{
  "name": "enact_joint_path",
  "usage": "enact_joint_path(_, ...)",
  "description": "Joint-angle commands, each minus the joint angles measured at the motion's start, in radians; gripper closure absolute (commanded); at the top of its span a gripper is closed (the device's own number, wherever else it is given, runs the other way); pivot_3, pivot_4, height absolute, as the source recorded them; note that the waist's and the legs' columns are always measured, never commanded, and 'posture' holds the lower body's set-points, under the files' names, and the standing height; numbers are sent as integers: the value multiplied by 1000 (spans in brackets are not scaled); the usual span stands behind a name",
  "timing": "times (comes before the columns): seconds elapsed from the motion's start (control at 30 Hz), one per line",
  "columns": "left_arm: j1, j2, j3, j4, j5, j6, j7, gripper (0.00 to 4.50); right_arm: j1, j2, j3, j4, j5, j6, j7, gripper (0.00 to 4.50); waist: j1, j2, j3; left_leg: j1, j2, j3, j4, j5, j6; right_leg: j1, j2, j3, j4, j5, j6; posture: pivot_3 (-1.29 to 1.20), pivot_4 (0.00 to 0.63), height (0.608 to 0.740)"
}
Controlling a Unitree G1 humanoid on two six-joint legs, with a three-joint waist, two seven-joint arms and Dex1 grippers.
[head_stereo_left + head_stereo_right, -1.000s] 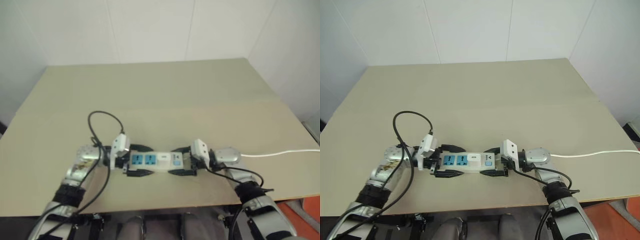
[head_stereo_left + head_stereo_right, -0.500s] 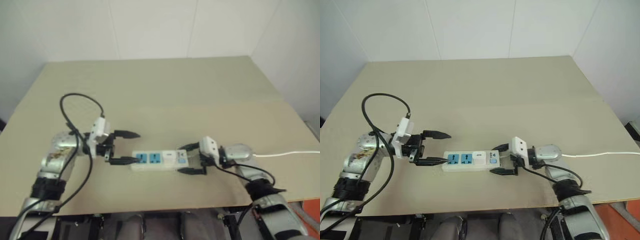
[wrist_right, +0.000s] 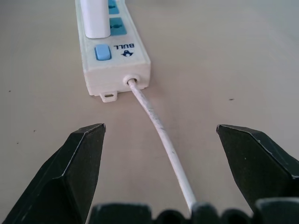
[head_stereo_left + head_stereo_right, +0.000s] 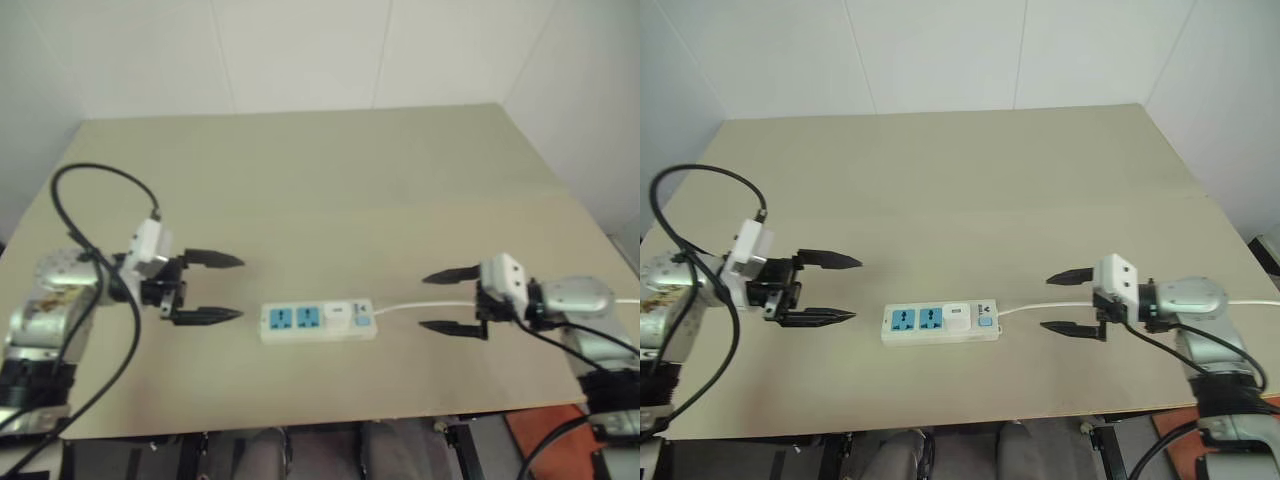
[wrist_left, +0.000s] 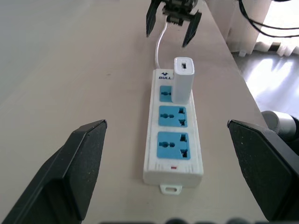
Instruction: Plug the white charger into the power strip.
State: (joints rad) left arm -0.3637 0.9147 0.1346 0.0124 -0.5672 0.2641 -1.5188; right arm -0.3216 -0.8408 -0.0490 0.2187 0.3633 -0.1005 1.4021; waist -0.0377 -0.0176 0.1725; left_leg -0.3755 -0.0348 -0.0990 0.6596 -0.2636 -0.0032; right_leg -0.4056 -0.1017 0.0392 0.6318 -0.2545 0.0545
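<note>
Both tools, left tool (image 4: 212,287) and right tool (image 4: 447,300), hang released, flanking the power strip (image 4: 318,322); white charger (image 5: 182,80) seated in it.

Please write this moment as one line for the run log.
white charger: plugged in power strip, socket nearest switch | left tool: open, clear of strip | right tool: open, over cord | table

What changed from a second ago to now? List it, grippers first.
Both grippers let go of the power strip and pulled away sideways: the left gripper out to the robot's left, the right gripper out to its right, jaws open, both now clear of it. The white charger stays plugged into the socket nearest the switch; the strip and its cord rest on the table.
</note>
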Motion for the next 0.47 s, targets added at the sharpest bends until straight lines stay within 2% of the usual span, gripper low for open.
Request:
enact_joint_path(0.03, 20, 39, 57, -30, -32, 6, -24, 0, 30, -44, -65, -63, 42, 22, 10, 37, 0, 0, 0, 0, 0, 0, 0, 0, 0, 0, 0, 0, 0, 0, 0, 0, 150, 740)
enact_joint_path(0.27, 56, 104, 80, -45, -31, 13, -48, 0, 96, -108, -134, -116, 66, 55, 5, 37, 1, 1, 2, 0, 0, 2, 0, 0, 0, 0, 0, 0, 0, 0, 0, 0, 150, 740)
enact_joint_path(0.47, 52, 93, 56, -59, -30, 19, -37, 0, 93, -107, -138, -127, 67, 67, -15, 37, -1, 1, 2, 0, 0, 8, 0, 0, 0, 0, 0, 0, 0, 0, 0, 0, 150, 740)
